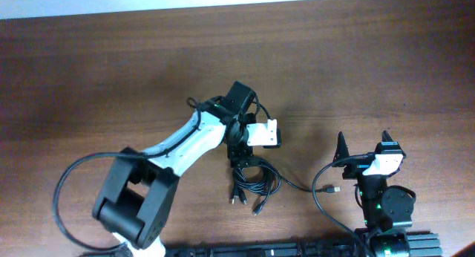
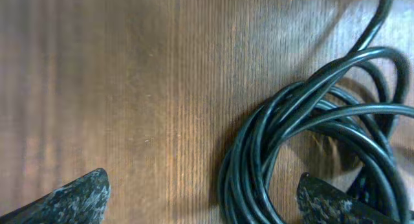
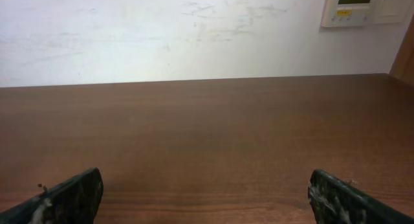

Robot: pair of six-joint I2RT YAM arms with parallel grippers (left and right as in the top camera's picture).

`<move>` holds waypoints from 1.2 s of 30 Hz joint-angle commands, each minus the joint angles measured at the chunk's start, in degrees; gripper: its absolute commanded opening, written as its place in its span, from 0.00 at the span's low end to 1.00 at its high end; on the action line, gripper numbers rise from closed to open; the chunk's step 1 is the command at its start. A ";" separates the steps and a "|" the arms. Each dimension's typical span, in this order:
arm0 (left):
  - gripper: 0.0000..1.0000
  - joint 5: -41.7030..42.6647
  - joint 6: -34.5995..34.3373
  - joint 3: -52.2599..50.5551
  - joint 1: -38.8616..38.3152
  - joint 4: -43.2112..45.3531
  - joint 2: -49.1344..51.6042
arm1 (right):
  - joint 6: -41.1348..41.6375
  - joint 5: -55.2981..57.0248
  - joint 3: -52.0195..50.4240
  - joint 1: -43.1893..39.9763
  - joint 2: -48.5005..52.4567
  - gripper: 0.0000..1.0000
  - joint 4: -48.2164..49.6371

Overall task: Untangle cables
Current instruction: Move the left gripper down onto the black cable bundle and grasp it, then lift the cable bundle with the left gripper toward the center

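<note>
The cables (image 1: 252, 184) lie coiled by the middle of the table's (image 1: 111, 64) near edge, under the wide-open left gripper (image 2: 200, 201). The right gripper (image 3: 207, 198), near the right corner, gapes empty. Beyond, open wood runs to the far edge.

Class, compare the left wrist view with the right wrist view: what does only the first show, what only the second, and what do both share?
Only the left wrist view: the coiled cables lying on the wood. Only the right wrist view: a white wall and a wall panel, no cables. Both: the brown table and fingertips spread wide at the bottom corners.
</note>
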 commanded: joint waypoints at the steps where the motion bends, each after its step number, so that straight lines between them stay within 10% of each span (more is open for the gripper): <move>1: 0.95 -0.66 0.72 1.05 -0.96 -0.04 3.23 | -0.42 -0.11 -0.28 -0.37 -0.26 0.99 -0.46; 12: 0.91 -2.45 1.57 1.05 -3.21 -0.48 8.28 | -0.42 -0.09 -0.28 -0.37 -0.26 0.99 -0.46; 16: 0.47 -2.38 1.55 1.05 -3.21 -0.52 8.33 | -0.42 -0.09 -0.28 -0.37 -0.26 0.99 -0.46; 21: 0.38 -2.38 1.57 1.05 -3.21 -1.79 8.33 | -0.42 -0.11 -0.28 -0.37 -0.26 0.99 -0.46; 24: 0.00 -2.43 1.57 1.05 -3.19 -1.49 8.33 | -0.42 -0.09 -0.28 -0.37 -0.26 0.99 -0.46; 36: 0.00 -14.82 -20.13 11.58 -2.29 -1.57 6.95 | -0.42 -0.09 -0.28 -0.37 -0.26 0.99 -0.46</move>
